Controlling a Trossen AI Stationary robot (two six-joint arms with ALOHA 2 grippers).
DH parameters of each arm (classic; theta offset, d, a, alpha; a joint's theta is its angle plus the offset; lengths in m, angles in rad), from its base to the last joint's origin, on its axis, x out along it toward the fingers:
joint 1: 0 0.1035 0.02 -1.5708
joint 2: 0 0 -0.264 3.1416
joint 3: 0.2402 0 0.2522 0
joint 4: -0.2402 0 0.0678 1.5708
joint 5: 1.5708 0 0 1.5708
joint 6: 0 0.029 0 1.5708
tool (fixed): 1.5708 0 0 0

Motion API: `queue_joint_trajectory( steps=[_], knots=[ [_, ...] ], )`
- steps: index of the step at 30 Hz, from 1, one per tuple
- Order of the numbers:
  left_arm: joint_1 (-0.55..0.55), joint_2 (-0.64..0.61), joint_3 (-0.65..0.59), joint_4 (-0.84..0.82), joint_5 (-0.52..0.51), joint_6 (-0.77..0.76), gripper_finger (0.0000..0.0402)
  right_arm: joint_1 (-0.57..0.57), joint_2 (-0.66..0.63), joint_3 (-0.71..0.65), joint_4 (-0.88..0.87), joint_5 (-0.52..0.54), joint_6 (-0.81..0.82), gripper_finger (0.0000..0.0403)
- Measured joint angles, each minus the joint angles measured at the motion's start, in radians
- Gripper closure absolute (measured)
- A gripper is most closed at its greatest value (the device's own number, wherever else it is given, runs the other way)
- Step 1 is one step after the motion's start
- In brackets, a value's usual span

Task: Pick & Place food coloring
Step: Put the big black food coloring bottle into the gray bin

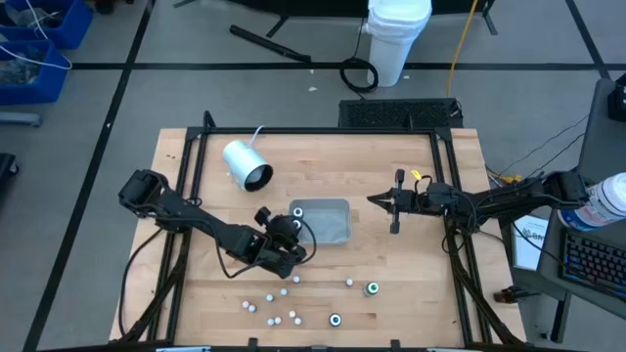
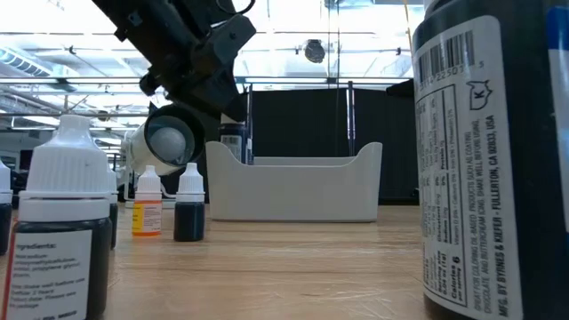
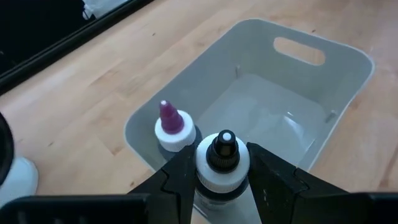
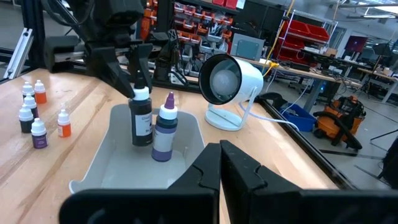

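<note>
Holding one dark food coloring bottle [image 3: 221, 177] by its white cap over tray [image 3: 323, 74], left gripper [image 3: 219, 180] clamped; small, rigid, slick. Right gripper [image 1: 377, 200] at 3 o'clock, jaws together.

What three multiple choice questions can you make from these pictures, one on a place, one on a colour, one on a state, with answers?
1. Where does the bottle with the purple tip stand?
A. inside the grey bin
B. beside the white lamp
C. on the floor

2. What colour is the nozzle of the bottle in the left tool?
A. orange
B. black
C. green

3. How is the right tool?
A. shut, empty
B. wide open
C. holding a bottle

Answers: 1 A, both wrist views show it within the bin's walls. 2 B, the left wrist view shows a black nozzle on a white cap. 3 A, its fingers meet with nothing between.
</note>
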Motion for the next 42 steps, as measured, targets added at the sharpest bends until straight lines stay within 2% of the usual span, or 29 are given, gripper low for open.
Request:
queue_joint_trajectory(
  steps=[14,26,42],
  knots=[
    [0.0,0.0,-0.086,0.102,0.015,0.012,0.027,0.0,0.0,0.0,0.002,0.0,0.0,0.0403],
    [0.003,0.0,-0.086,0.103,0.016,0.024,0.027,0.0,0.0,0.0,0.004,0.0,0.0,0.0403],
    [0.046,-0.002,-0.086,0.109,0.089,0.074,0.027,0.0,0.0,0.0,0.003,0.0,0.0,0.0403]
  ],
)
